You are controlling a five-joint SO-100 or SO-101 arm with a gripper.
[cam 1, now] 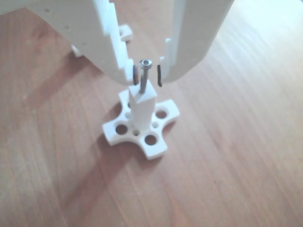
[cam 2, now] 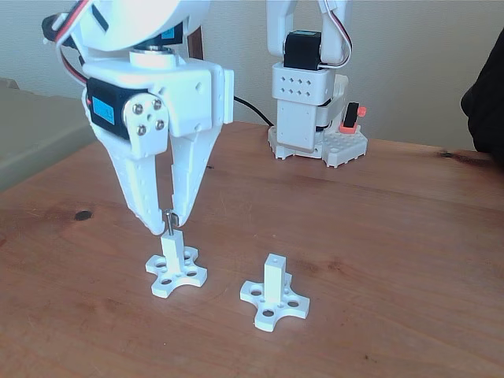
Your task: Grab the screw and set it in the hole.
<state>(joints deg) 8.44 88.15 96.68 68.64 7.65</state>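
In the other view, the gripper [cam 1: 147, 75] looms nearest the camera, its two white fingers coming down from the top edge. Between their tips stands the screw [cam 1: 145, 74], upright, head up, its long axis vertical. The shank runs down into the hole [cam 1: 141, 92] at the square top of the post [cam 1: 143, 108], so the screw seems partly seated, with the head well clear of the post. The jaws stand apart: a gap shows between the screw and the black pad on the right finger, and the left pad looks just beside the shank rather than pressing it. Touch on that side cannot be settled. By this reading the gripper is open around the screw, probably so that the hole, not the fingers, holds it straight. The post's cross base [cam 1: 142, 127] sits flat on the table [cam 1: 246, 165], which keeps the hole facing up.

In the fixed view, a second post [cam 2: 273, 279] stands nearest the camera, its top hole bare. Behind and left, the gripper [cam 2: 168, 223] points straight down over the first post [cam 2: 173, 253], the screw [cam 2: 168, 224] upright between its tips. A second arm's base [cam 2: 311, 118] stands at the back.
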